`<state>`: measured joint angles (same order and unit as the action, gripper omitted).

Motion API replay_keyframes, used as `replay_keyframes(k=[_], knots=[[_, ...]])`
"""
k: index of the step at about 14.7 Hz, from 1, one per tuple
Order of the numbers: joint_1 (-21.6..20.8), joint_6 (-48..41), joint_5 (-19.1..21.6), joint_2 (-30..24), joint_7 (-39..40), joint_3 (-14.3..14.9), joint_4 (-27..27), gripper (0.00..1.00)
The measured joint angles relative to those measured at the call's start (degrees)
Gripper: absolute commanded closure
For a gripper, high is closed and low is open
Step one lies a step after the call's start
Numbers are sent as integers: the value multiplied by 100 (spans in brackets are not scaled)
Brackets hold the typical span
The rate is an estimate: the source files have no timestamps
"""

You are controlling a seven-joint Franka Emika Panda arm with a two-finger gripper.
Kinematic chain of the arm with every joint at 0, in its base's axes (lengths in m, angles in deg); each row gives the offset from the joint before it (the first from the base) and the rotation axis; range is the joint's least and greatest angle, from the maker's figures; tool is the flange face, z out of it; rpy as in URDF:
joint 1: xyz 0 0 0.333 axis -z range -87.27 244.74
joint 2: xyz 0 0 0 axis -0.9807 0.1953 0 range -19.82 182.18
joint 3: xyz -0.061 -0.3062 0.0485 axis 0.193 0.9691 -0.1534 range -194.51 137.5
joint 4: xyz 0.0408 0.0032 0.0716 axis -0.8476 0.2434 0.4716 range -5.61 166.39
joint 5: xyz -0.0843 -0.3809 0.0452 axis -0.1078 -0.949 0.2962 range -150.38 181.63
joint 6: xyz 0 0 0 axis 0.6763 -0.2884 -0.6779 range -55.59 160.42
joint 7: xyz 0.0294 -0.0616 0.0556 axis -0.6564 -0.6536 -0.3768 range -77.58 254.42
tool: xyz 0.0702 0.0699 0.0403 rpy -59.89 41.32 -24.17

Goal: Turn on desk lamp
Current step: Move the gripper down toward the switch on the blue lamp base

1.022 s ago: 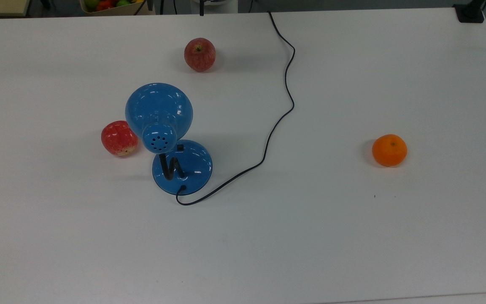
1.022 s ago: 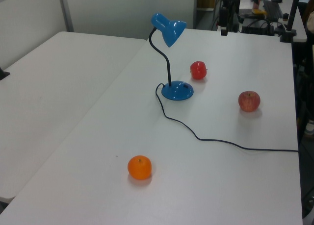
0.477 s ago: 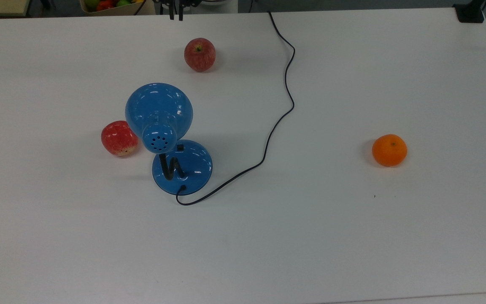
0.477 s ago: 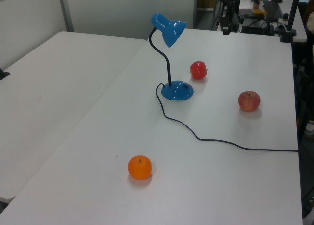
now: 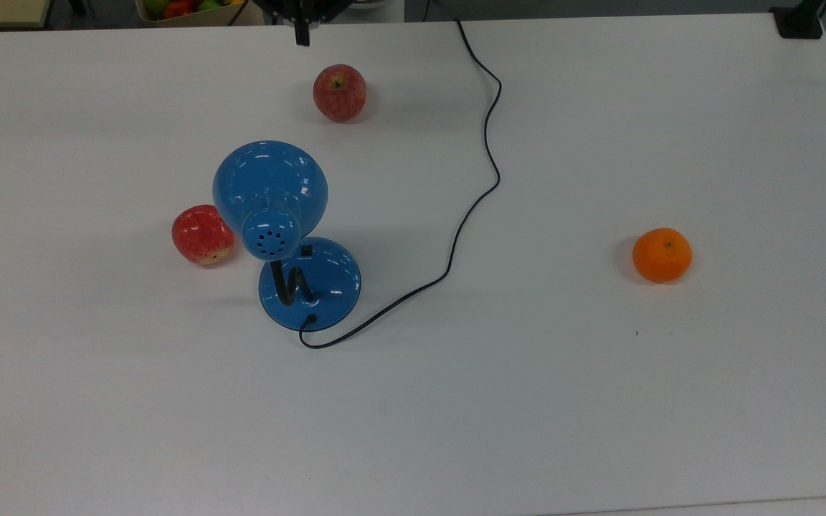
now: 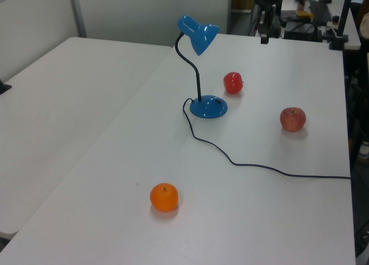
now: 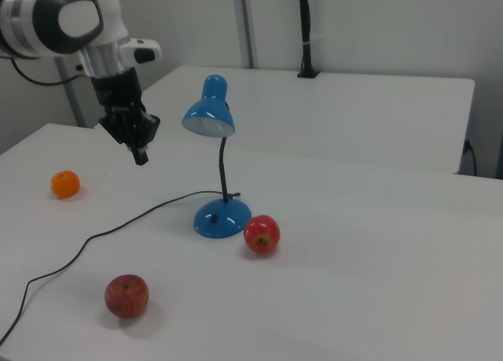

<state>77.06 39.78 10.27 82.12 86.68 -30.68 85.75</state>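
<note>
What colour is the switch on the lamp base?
Black, a small switch on the blue base; clearest in the top view.

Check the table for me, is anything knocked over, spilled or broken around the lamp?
Nothing stands out. The desk lamp stands upright on its round base, its cord trailing loosely across the table. Two apples and an orange sit whole, apart from each other. The gripper hangs above the table, touching nothing.

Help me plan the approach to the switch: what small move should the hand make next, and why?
Probably bring the hand down the top view toward the lamp base. It hangs by the table's far edge beyond the apple, while the black switch sits untouched beside the shade.
</note>
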Motion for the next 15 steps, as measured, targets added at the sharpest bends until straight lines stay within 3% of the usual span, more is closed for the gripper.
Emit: replay_keyframes(k=[9, 15], knots=[[69, 1966, 3, 407, 0, 25, 1269, 100], [201, 3211, 2, 1013, 0, 42, 1516, 100]])
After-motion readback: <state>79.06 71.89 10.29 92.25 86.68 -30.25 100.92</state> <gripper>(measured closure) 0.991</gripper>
